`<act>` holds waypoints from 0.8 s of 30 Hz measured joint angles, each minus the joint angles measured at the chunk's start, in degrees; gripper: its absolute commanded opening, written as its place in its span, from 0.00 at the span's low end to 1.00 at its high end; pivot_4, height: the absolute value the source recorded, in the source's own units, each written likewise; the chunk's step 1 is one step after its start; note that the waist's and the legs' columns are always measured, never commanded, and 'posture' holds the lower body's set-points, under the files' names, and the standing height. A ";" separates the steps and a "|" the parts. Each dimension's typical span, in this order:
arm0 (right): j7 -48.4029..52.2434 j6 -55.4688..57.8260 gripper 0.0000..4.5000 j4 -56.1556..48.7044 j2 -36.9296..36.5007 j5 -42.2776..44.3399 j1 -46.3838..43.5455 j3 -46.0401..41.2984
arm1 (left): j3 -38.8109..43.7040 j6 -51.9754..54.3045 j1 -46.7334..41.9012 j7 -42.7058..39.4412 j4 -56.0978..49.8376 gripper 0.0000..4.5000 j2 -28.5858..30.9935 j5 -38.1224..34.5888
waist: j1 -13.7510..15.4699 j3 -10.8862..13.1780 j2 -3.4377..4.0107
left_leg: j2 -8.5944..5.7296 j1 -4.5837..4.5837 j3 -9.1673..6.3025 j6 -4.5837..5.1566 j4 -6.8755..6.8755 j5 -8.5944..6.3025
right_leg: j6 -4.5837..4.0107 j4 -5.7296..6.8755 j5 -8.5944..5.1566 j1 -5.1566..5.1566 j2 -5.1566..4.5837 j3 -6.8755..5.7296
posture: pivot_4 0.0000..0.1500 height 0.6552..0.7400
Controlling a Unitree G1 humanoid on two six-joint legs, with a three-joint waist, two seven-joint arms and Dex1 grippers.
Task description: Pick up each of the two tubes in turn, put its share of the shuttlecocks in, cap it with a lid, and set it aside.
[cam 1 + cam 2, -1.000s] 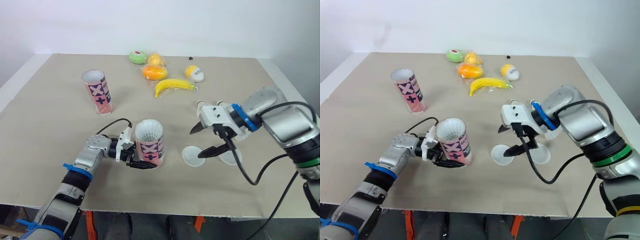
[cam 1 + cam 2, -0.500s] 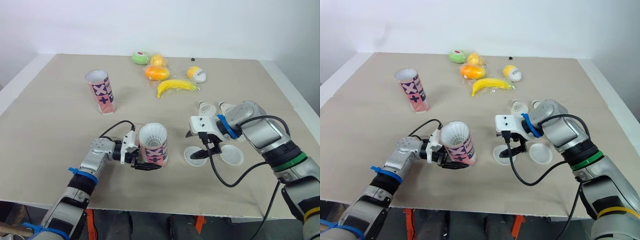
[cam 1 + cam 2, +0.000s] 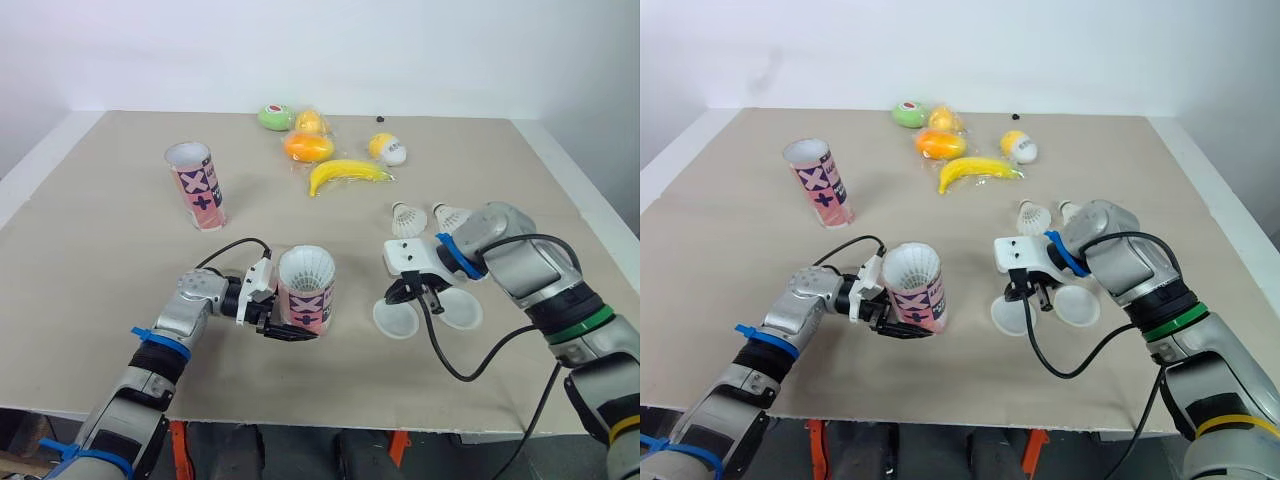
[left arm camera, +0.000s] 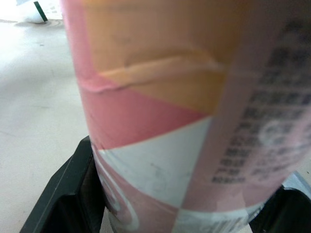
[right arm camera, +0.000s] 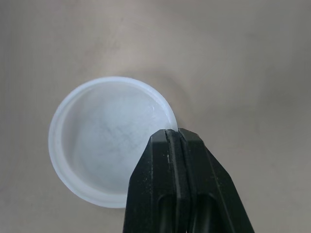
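Observation:
My left gripper [image 3: 290, 318] is shut on the lower part of a pink patterned tube [image 3: 305, 290], which stands upright near the table's front with white shuttlecock feathers showing in its open mouth. In the left wrist view the tube [image 4: 180, 111] sits between the black fingers [image 4: 63, 194]. My right gripper [image 3: 402, 296] is shut on the rim of a white lid [image 5: 107, 141] to the tube's right, and its fingertips meet at the lid's edge. A second lid [image 3: 461, 311] lies just right of it. Two loose shuttlecocks [image 3: 405, 220] [image 3: 452, 216] rest behind the lids. The other tube [image 3: 196, 185] stands open at the left.
At the back of the table [image 3: 100, 260] lie a banana [image 3: 345, 172], an orange fruit [image 3: 308, 146], a green fruit [image 3: 275, 116], a lemon [image 3: 312, 121] and a yellow-and-white piece [image 3: 388, 148]. The right arm's cable hangs in a loop over the table top.
My right gripper came down over the left lid and its fingers went from wide open to shut at the lid's rim. The left gripper kept its hold on the tube.

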 measured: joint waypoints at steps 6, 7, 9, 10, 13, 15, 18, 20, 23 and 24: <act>1.18 2.10 0.01 -1.58 -0.20 0.72 0.18 -0.58 | 0.20 1.60 -0.12 -0.10 0.18 0.73 -0.06 -0.01 | -0.18 0.00 0.00 | 0.00 0.18 0.00 -0.01 0.00 -0.01 | 0.03 0.00 -0.03 0.17 0.00 0.00 | 1.00 0.91; 1.49 3.05 0.01 -2.48 -0.20 1.78 -0.02 -1.13 | 0.28 1.97 -0.12 -0.20 0.19 0.73 -0.07 -0.02 | -0.29 0.00 0.00 | 0.00 0.18 0.00 -0.01 0.00 -0.01 | 0.03 0.00 -0.03 0.18 0.00 0.00 | 1.00 0.91; 2.23 6.06 0.01 -4.36 -0.09 5.25 -1.81 -3.18 | 0.49 2.20 -0.12 -0.39 0.30 0.73 -0.06 -0.02 | -0.54 0.00 0.05 | 0.00 0.20 0.00 -0.01 -0.01 -0.01 | 0.03 0.00 -0.02 0.18 -0.01 0.01 | 1.00 0.91; 2.36 7.84 0.01 -5.40 -0.06 7.60 -3.92 -4.77 | 0.53 2.29 -0.11 -0.40 0.35 0.73 -0.05 -0.01 | -0.62 -0.01 0.08 | 0.00 0.21 0.00 -0.01 -0.01 -0.01 | 0.03 0.00 -0.01 0.20 -0.01 0.01 | 1.00 0.91; 2.52 11.67 0.01 -8.77 -0.49 15.06 -12.98 -9.29 | 0.55 2.50 -0.11 -0.35 0.44 0.73 -0.24 0.00 | -0.63 -0.03 0.11 | 0.01 0.28 -0.02 -0.02 -0.08 -0.01 | 0.00 -0.01 -0.04 0.25 -0.01 -0.02 | 1.00 0.91; 2.56 12.25 0.01 -10.66 -1.43 17.78 -17.05 -10.47 | 0.50 2.51 -0.10 -0.24 0.51 0.73 -0.46 0.00 | -0.54 -0.13 -0.05 | 0.01 0.39 -0.05 -0.09 -0.13 -0.06 | -0.05 -0.05 -0.16 0.36 -0.04 -0.09 | 1.00 0.91; 2.60 12.06 0.01 -10.79 -1.22 19.69 -19.76 -9.02 | 0.51 2.48 -0.17 -0.43 0.95 0.73 -0.56 0.00 | -0.62 -0.18 -0.13 | 0.00 0.41 -0.01 -0.21 -0.13 -0.14 | -0.09 -0.05 -0.21 0.36 -0.07 -0.04 | 1.00 0.91; 2.65 11.41 0.01 -9.30 0.67 19.71 -22.00 -6.49 | 0.75 2.36 -0.37 -0.86 1.50 0.73 -0.46 0.01 | -0.64 -0.18 -0.06 | 0.00 0.41 0.01 -0.21 -0.13 -0.14 | -0.07 -0.04 -0.19 0.32 -0.07 -0.03 | 1.00 0.91; 2.69 9.08 0.01 -6.33 5.81 18.71 -26.69 -2.62 | 0.54 2.28 -1.28 -1.25 2.58 0.73 -0.68 0.33 | -0.69 -0.21 0.08 | 0.02 0.43 0.00 -0.20 -0.14 -0.13 | -0.08 -0.01 -0.19 0.32 -0.04 -0.06 | 1.00 0.91; 2.70 8.55 0.01 -5.93 6.73 18.50 -27.29 -2.06 | 0.48 2.26 -1.51 -1.23 2.64 0.73 -0.86 0.45 | -0.57 -0.21 0.07 | 0.02 0.41 -0.03 -0.20 -0.13 -0.13 | -0.08 -0.02 -0.19 0.34 -0.04 -0.09 | 1.00 0.91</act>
